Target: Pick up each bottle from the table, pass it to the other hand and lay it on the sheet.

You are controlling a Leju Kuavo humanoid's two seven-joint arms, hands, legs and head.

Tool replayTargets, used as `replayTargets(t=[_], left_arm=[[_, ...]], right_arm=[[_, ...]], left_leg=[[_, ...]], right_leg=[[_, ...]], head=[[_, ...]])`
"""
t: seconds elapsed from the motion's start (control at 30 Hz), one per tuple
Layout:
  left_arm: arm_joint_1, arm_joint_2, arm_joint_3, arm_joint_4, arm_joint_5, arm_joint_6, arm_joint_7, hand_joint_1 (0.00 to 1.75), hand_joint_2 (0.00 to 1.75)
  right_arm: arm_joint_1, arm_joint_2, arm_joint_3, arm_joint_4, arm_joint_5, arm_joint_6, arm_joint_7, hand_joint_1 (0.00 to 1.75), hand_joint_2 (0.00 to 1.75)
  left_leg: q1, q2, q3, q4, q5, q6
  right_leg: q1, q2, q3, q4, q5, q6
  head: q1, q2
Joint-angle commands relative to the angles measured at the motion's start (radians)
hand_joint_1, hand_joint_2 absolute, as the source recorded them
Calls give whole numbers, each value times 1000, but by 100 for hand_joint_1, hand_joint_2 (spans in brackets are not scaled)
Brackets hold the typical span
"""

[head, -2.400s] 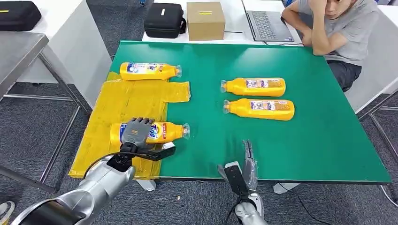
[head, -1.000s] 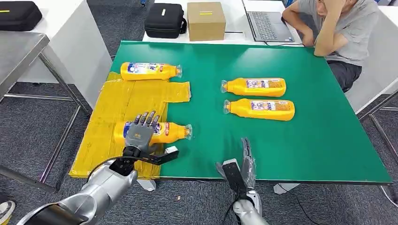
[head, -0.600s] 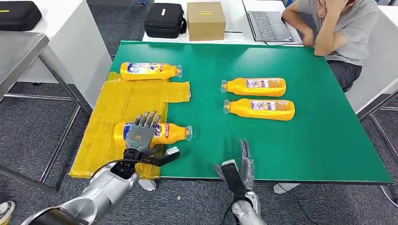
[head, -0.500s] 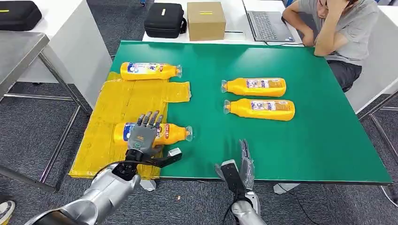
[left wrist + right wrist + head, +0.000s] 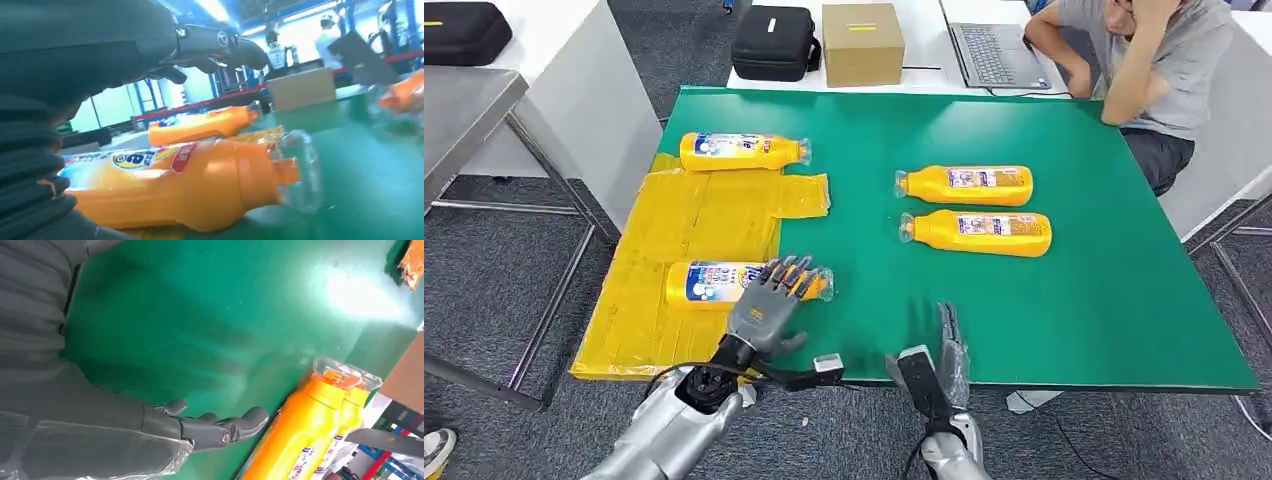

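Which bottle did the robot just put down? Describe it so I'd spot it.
Find the yellow sheet on the green table's left side. Two bottles lie there; it's the near bottle, its cap end under the left hand. The other sheet bottle lies at the far edge.

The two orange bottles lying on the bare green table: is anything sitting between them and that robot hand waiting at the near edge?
Nothing visible does. Between the right robot hand and the nearer orange bottle there is bare green table. The farther orange bottle lies just behind the nearer one.
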Motion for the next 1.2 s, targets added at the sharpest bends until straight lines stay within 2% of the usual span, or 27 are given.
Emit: replayTargets(t=[0.03, 0.23, 0.3, 0.47, 0.7, 0.87, 1.07, 1.2], left_arm=[[99, 70, -7, -270, 59, 116, -80, 0, 175], [99, 70, -7, -270, 59, 116, -80, 0, 175], [93, 31, 31, -245, 256, 202, -207, 0, 175], [55, -18, 80, -170, 583, 184, -401, 0, 175], [66, -35, 105, -109, 825, 129, -565, 0, 175], [70, -34, 104, -110, 837, 125, -572, 0, 175], [72, -28, 80, -117, 946, 83, -644, 0, 175], [79, -32, 84, -141, 1035, 69, -672, 0, 175]], right_arm=[[55, -14, -42, -102, 16, 0, -1, 0, 175], [55, -14, -42, -102, 16, 0, -1, 0, 175], [71, -17, -40, -142, 15, 0, -1, 0, 175], [68, -23, -14, -177, -9, 0, -1, 0, 175], [93, -28, 36, -296, -66, 25, -1, 0, 175], [98, -27, 39, -307, -66, 21, -1, 0, 175], [174, -29, 67, -592, -106, 55, -1, 0, 175], [215, -38, 133, -757, -75, 0, -1, 0, 175]], left_leg=[[1, 2, 4, 0, -3, -2], [1, 2, 4, 0, -3, -2], [1, 0, 2, 0, -1, -2], [1, 0, 2, 0, -1, -2], [0, 0, 3, 0, -1, -2], [1, 0, 5, 0, -2, -2], [1, 0, 4, 1, -3, -3], [0, 0, 2, 0, -2, -2]], right_leg=[[1, 1, 4, 0, -3, -2], [1, 1, 4, 1, -2, -2], [1, -1, 2, 0, -2, -2], [1, -1, 2, 0, -1, -2], [1, 0, 3, 0, -1, -2], [1, -1, 4, 0, -2, -2], [1, -1, 4, 1, -3, -2], [1, 0, 1, 0, -2, -2]], head=[[0, 0], [0, 0], [0, 0], [0, 0], [0, 0], [0, 0], [0, 0], [0, 0]])
